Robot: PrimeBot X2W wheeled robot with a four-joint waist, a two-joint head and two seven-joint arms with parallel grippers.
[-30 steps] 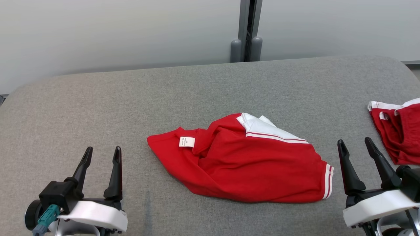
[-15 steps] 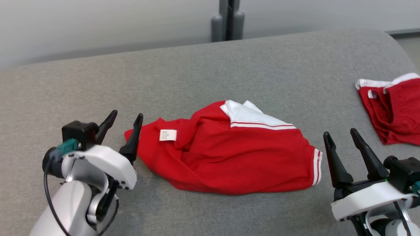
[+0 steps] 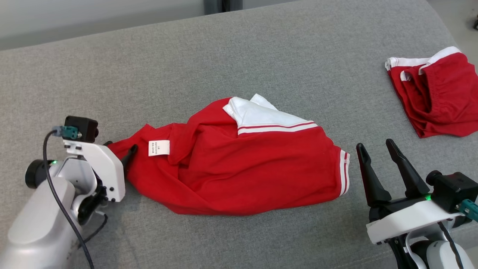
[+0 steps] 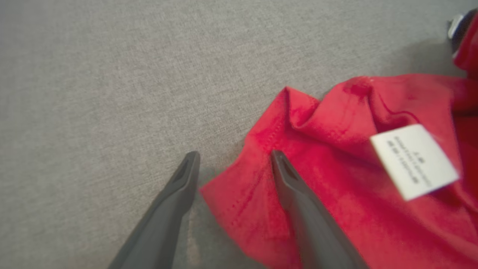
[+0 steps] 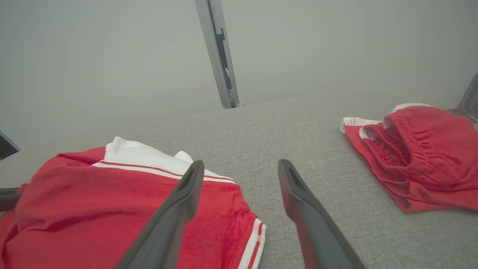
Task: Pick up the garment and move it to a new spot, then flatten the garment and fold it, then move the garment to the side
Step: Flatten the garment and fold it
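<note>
A crumpled red garment (image 3: 242, 168) with white striped trim lies in the middle of the grey padded surface, its white label (image 3: 159, 147) near the left end. My left gripper (image 3: 119, 147) is open at the garment's left corner. In the left wrist view the left gripper (image 4: 234, 155) straddles the hem of the garment (image 4: 336, 186): one finger rests on the red cloth, the other on bare grey surface. My right gripper (image 3: 375, 145) stands open just right of the garment's striped sleeve. In the right wrist view the right gripper (image 5: 241, 164) is open with nothing between its fingers, the garment (image 5: 112, 201) to its left.
A second red piece of clothing with white trim (image 3: 433, 93) lies bunched at the far right, also in the right wrist view (image 5: 414, 153). The grey surface (image 3: 261, 56) extends behind the garment to a pale wall with a metal post (image 5: 220, 56).
My left gripper has travelled forward and right, from the lower left to the garment's left corner. The head camera has tilted down and turned. The right gripper stays open beside the sleeve.
</note>
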